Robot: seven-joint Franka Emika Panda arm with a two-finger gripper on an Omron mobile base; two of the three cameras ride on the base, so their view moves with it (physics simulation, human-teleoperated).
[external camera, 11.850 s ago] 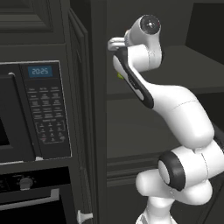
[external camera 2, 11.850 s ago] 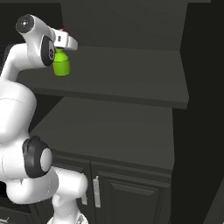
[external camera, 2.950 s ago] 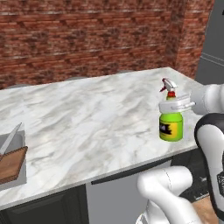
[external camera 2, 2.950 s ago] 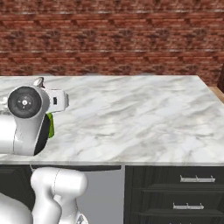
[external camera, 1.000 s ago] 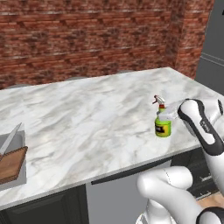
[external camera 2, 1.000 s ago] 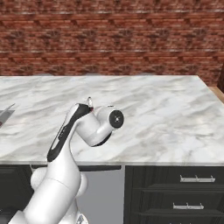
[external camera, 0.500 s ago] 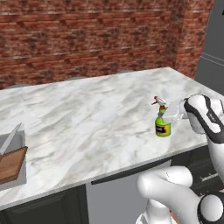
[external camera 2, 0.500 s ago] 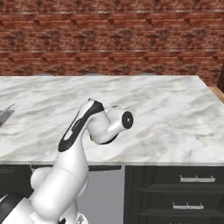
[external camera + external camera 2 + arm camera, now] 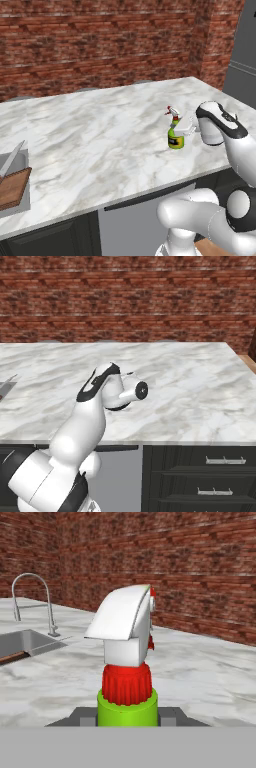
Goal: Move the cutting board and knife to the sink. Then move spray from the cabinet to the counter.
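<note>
White marble counter [image 9: 100, 135], brick wall [image 9: 100, 45]

There is one desk [image 9: 100, 135], white with grey lines. The gripper holds one spray [image 9: 174, 131], a little green bottle with a red neck and a white top. There is one sink [image 9: 14, 162] at the far left, and one tall bent faucet [image 9: 31, 597] beside it. In the sink lies one cutting board [image 9: 12, 187], brown and made of wood. One knife [image 9: 11, 159] rests there too. There is one brick wall [image 9: 100, 45] behind. Under the desk are two drawer handles [image 9: 223, 460].
</note>
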